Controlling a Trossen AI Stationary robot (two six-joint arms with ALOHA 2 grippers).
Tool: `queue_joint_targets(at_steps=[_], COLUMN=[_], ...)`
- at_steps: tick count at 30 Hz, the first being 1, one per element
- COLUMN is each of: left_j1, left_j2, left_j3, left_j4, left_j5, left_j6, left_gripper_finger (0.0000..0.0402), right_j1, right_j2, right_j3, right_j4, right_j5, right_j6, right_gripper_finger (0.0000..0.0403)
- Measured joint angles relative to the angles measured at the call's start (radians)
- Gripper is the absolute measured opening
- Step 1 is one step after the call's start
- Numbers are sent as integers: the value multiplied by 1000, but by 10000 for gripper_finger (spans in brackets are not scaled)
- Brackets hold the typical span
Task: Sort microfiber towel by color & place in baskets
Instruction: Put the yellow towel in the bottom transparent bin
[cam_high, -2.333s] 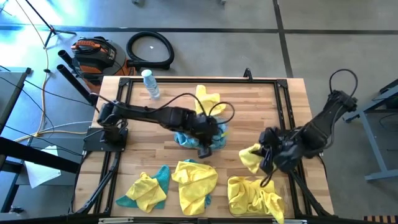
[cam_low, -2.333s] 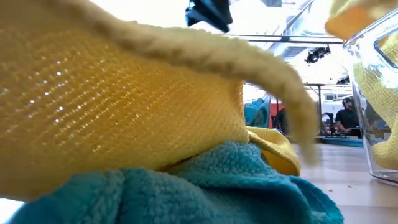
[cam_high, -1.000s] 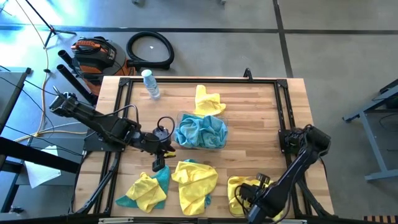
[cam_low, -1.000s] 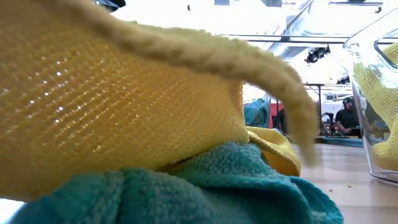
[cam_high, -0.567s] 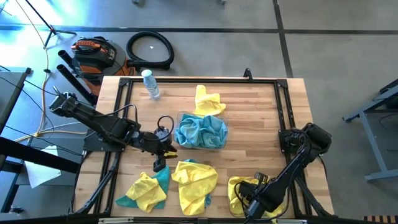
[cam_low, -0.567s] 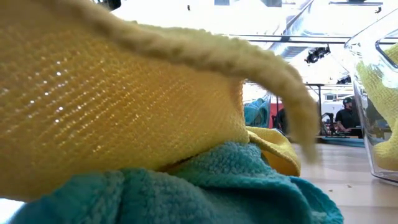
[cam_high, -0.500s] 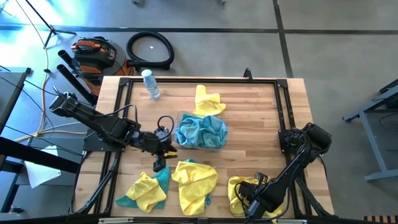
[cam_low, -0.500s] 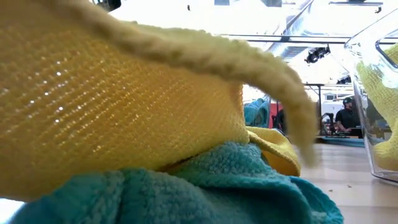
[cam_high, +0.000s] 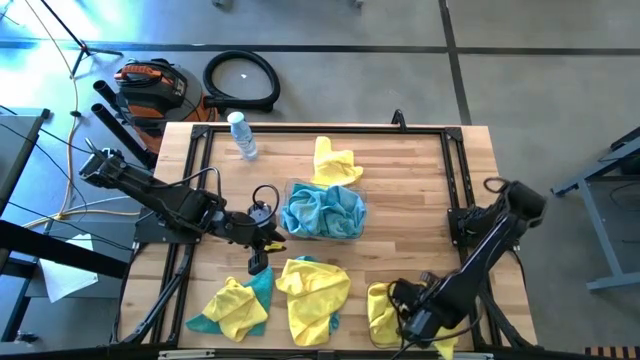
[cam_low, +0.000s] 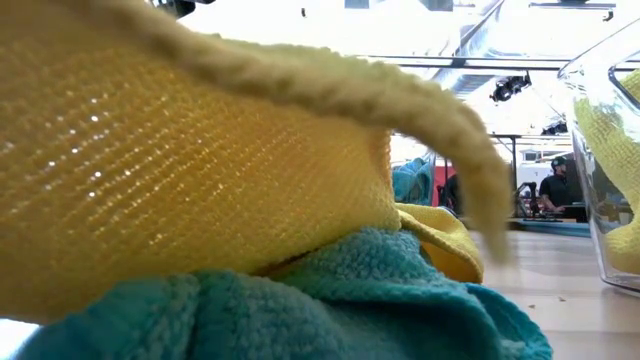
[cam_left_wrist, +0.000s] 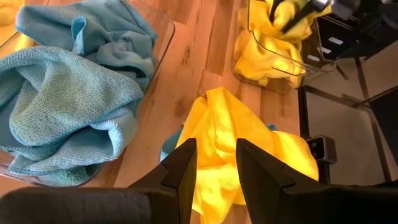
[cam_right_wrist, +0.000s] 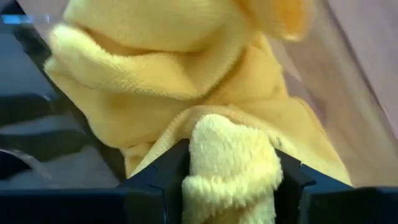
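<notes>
Scene: A two-armed robot sorts cloths by colour on a wooden table (cam_high: 410, 190), seen from above.
Right gripper: The right gripper (cam_high: 415, 322) is low over the yellow basket (cam_left_wrist: 292, 65) at the table's front right corner, placed there so a yellow towel (cam_right_wrist: 227, 165) lands with its own colour.
Right tool state: A plump fold of that towel sits in the tool's mouth. Whether it is pinched or already loosed cannot be told.
Left gripper: The left gripper (cam_high: 257, 262) hangs above bare wood, between the teal basket (cam_high: 288, 188) and the loose towels at the front edge.
Left tool state: Its fingers (cam_left_wrist: 183, 165) stand a narrow gap apart with nothing between them, pointing at the front yellow towel (cam_high: 315, 295), probably lined up for the next pick.
Teal basket: It sits mid-table, heaped with teal towels (cam_high: 322, 210).
Unsorted: The front yellow towel lies over a teal one. A yellow-and-teal bundle (cam_high: 235, 308) lies to its left. One far yellow towel (cam_high: 333, 160) rests just behind the teal basket.
Bystander item: A clear bottle (cam_high: 241, 135) stands at the back left, apart from the work.
Progress: Judging by the heaps, both baskets are partly filled, with several cloths left.
</notes>
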Motion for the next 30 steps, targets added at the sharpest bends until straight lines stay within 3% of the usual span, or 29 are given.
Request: queue_joint_targets(at_steps=[9, 15, 26, 30], left_j1=[0, 0, 0, 0], left_j2=[0, 0, 0, 0], left_j3=[0, 0, 0, 0], left_j4=[0, 0, 1, 1], left_j5=[0, 0, 1, 1], left_j6=[2, 2, 2, 2], left_gripper_finger=[99, 99, 99, 99], right_j1=[1, 9, 11, 14], right_j2=[-143, -182, -106, -54], right_j3=[1, 2, 3, 3], right_j4=[-50, -45, -41, -29], right_j5=[21, 102, 102, 99], right_j6=[283, 298, 286, 357], right_gripper_finger=[161, 161, 161, 161])
